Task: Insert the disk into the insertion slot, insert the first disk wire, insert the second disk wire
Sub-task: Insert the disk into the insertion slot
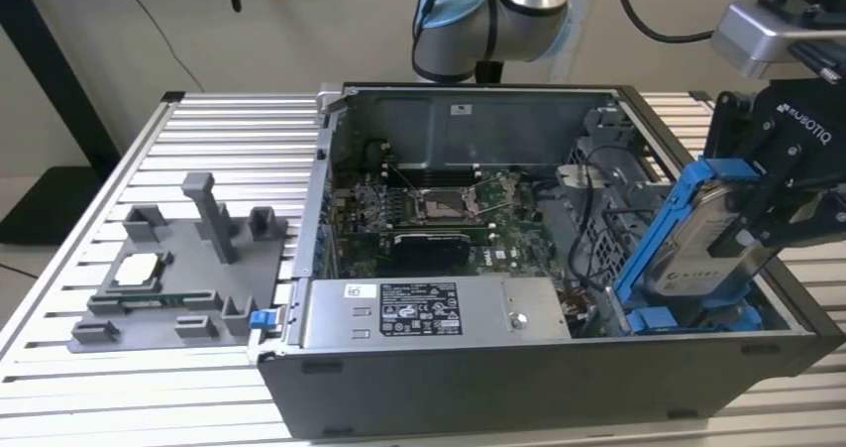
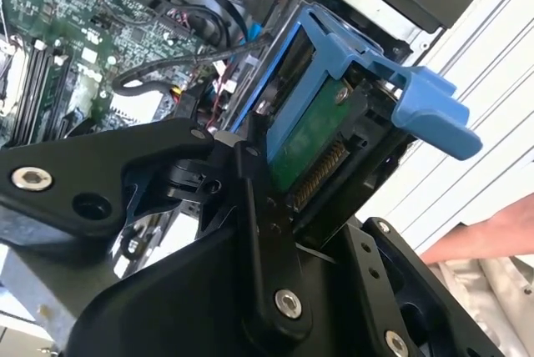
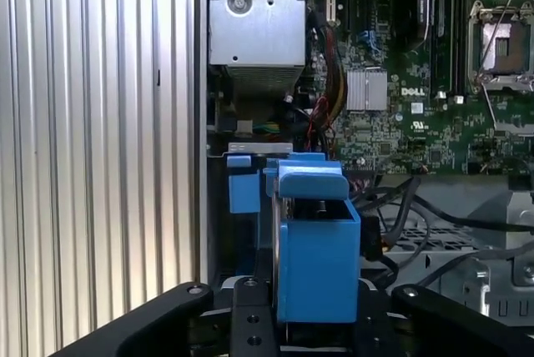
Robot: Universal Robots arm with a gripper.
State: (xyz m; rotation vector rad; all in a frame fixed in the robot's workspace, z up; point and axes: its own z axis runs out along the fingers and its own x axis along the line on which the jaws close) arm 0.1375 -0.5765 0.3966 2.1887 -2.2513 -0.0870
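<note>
My gripper (image 1: 743,219) is shut on the disk (image 1: 707,241), a silver-grey drive with a white label clipped in a bright blue frame (image 1: 657,231). The disk stands tilted at the exterior view's right end of the open computer case. Its lower end reaches down to the blue insertion slot (image 1: 690,319) on the case floor. In the second wrist view the drive's green underside (image 2: 310,138) and blue tab (image 2: 430,105) sit between the black fingers (image 2: 253,175). In the first wrist view the blue frame (image 3: 317,261) is clamped in the gripper (image 3: 315,324). Black wires (image 3: 434,213) lie loose beside the bay.
The grey labelled power-supply box (image 1: 423,310) lies along the case's front, with the motherboard (image 1: 450,207) behind it. A grey fixture (image 1: 178,269) holding small parts stands on the slatted table (image 1: 79,368) at the exterior view's left. A person's bare arm is at the second wrist view's right edge, away from the gripper.
</note>
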